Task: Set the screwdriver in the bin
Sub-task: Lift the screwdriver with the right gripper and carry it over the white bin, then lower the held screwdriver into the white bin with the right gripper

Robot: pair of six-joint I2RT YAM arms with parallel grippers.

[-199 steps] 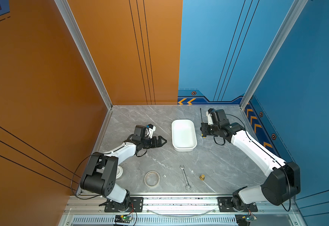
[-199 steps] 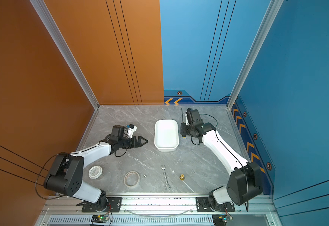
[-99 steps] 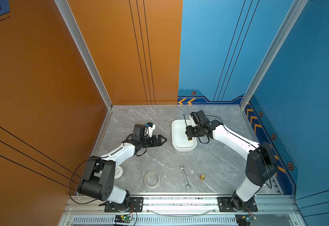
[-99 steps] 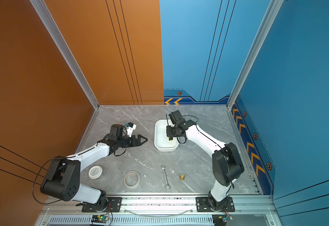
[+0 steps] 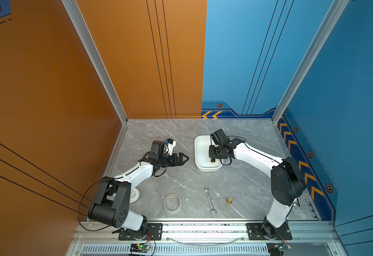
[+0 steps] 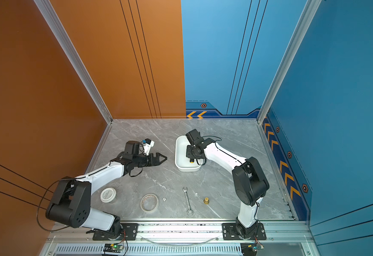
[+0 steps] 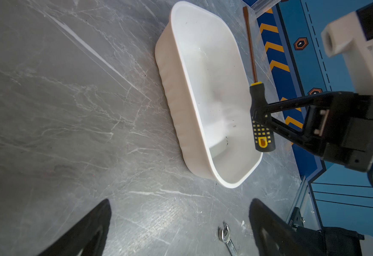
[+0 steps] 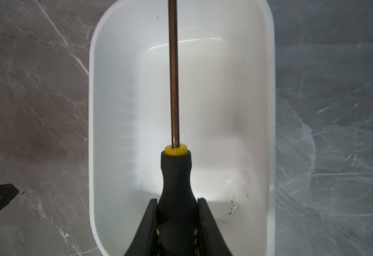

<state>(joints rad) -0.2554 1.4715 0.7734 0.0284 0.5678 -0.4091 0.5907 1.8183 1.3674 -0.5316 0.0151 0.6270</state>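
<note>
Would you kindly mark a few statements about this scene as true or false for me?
1. The right hand grips the screwdriver by its black handle. True.
2. The screwdriver lies released on the floor of the bin. False: the right hand holds it over the bin, its shaft running along the bin's length.
3. The left hand is open and holds nothing. True.
4. The wrench lies inside the bin. False: it lies on the table, outside the bin and nearer the front edge.
</note>
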